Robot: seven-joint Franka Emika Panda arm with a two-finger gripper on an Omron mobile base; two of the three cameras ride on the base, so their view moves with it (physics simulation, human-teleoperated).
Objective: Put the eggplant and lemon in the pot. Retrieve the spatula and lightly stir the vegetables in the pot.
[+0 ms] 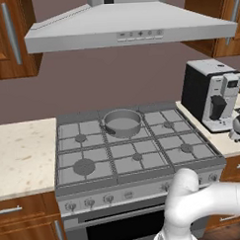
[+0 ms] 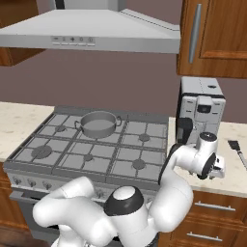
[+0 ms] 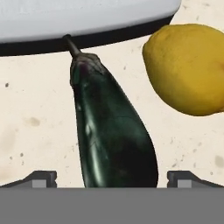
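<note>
The dark eggplant [image 3: 109, 135] lies on the speckled counter, stem end pointing away from me. My open gripper [image 3: 113, 180] hangs right over its thick end, one fingertip [image 3: 40, 178] on each side, not touching it. The yellow lemon [image 3: 188, 70] rests just beside the eggplant, on the right of the hand view. The grey pot [image 1: 122, 123] [image 2: 99, 124] stands empty on a back burner of the stove. Right of the stove, the hand [image 2: 214, 166] is low over the counter. The spatula [image 2: 238, 150] lies on the counter further right.
A coffee machine [image 1: 212, 93] [image 2: 200, 108] stands on the counter directly behind the hand; its white base [image 3: 87, 17] is close beyond the eggplant. A range hood [image 1: 127, 23] hangs over the stove [image 1: 135, 151]. Wooden cabinets flank it.
</note>
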